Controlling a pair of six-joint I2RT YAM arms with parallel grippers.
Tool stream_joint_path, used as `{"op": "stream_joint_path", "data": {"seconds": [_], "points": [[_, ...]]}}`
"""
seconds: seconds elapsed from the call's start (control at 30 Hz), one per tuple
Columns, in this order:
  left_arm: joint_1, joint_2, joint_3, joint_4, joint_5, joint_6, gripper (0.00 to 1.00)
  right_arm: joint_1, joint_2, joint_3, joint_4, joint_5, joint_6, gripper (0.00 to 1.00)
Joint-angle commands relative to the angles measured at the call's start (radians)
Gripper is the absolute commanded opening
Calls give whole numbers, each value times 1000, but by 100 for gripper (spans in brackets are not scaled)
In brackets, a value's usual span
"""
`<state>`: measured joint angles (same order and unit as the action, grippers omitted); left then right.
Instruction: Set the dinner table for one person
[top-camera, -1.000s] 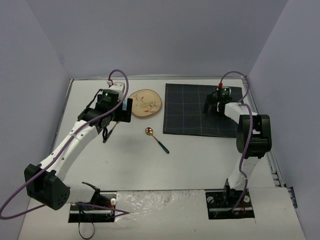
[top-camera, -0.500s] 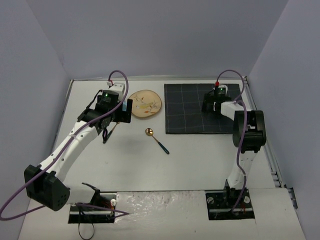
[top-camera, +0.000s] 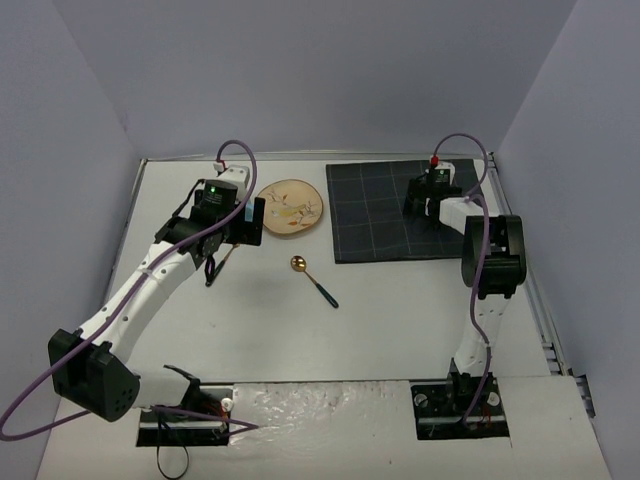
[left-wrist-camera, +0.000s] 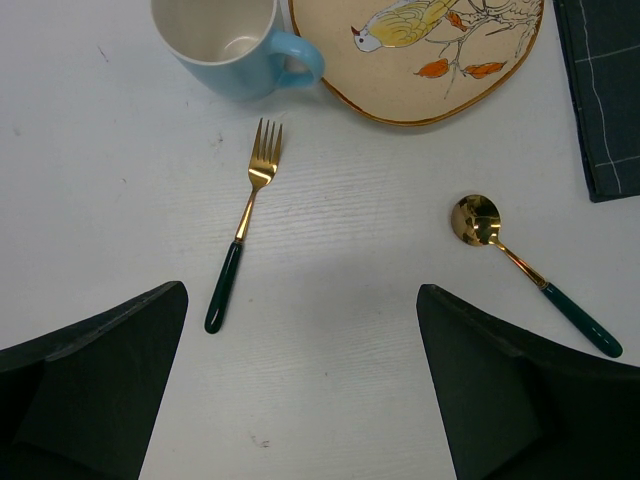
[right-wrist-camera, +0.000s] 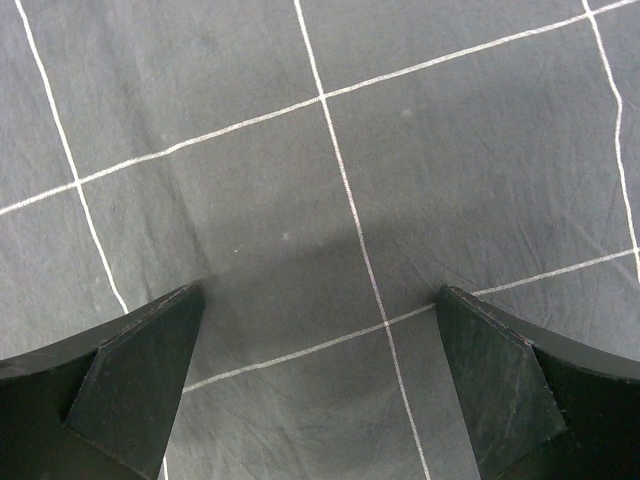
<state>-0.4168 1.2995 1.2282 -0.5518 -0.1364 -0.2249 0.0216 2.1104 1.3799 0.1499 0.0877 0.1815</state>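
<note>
On the white dinner table (top-camera: 380, 320) lies a dark grey checked mat (top-camera: 385, 215) at the far right. My right gripper (top-camera: 428, 197) is low over its far part, open, with only cloth (right-wrist-camera: 400, 150) between the fingers (right-wrist-camera: 130, 390). A beige plate with a bird design (top-camera: 290, 206) lies left of the mat. A gold spoon with a green handle (top-camera: 313, 278) lies in front of the plate. My left gripper (left-wrist-camera: 300, 300) hovers open above bare table, with a matching fork (left-wrist-camera: 245, 225), a blue mug (left-wrist-camera: 235, 45), the spoon (left-wrist-camera: 530, 270) and the plate (left-wrist-camera: 420, 50) ahead of it.
Metal rails run along the table's left edge (top-camera: 128, 215) and right edge (top-camera: 545, 320). Grey walls close in the far side and both flanks. The arm bases and loose cables (top-camera: 190, 415) sit at the near edge. The mat's near-left corner (left-wrist-camera: 610, 100) shows in the left wrist view.
The mat has slid a little toward the far edge and turned slightly, together with the right gripper, which reached farther away. The left arm, plate, spoon and fork stayed put.
</note>
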Motion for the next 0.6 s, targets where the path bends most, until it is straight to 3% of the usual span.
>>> {"op": "stream_joint_path", "data": {"seconds": [0.0, 0.57], "points": [[7, -25, 19, 23, -20, -7, 97, -34, 40, 9, -55, 32, 46, 100], [7, -16, 23, 20, -20, -8, 97, -54, 37, 4, -124, 8, 111, 99]]}}
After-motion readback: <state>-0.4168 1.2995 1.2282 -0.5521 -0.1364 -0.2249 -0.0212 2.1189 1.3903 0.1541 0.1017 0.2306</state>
